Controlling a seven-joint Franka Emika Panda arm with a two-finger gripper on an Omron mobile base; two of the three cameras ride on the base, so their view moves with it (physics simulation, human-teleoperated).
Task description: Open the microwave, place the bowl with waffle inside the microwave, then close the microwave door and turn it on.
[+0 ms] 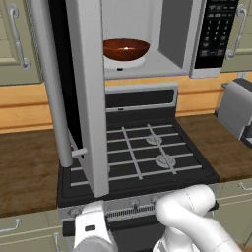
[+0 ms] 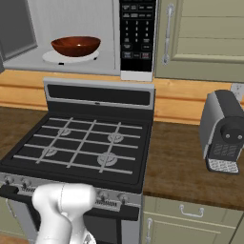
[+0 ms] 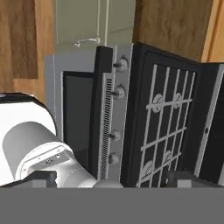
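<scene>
The microwave [image 1: 147, 44] is shown across the top of the left base view with its cavity exposed. The microwave door [image 1: 88, 88] is swung fully outward, so that its edge and its long bar handle [image 1: 51, 83] are seen as tall vertical strips in the left half of that frame.

The bowl [image 1: 126, 49] is seen resting on the white turntable [image 1: 124, 63] inside the cavity, at upper centre of the left base view and at upper left of the right base view [image 2: 76, 45]. The waffle cannot be made out inside the bowl from these angles.

The keypad panel [image 2: 137, 31] is shown at top centre of the right base view.

The stove [image 2: 81, 143] lies below the microwave, and a coffee machine stands on the counter [image 2: 181, 162] at the right.

The fingers [image 3: 109, 178] are seen at the bottom edge of the hand view, spread to their widest with nothing held between them. They are pointed at the stove front and its knobs [image 3: 117, 92].

The opening of the door and the placing of the bowl are judged to be done. The closing of the door and the switching on at the keypad are judged to be left.
</scene>
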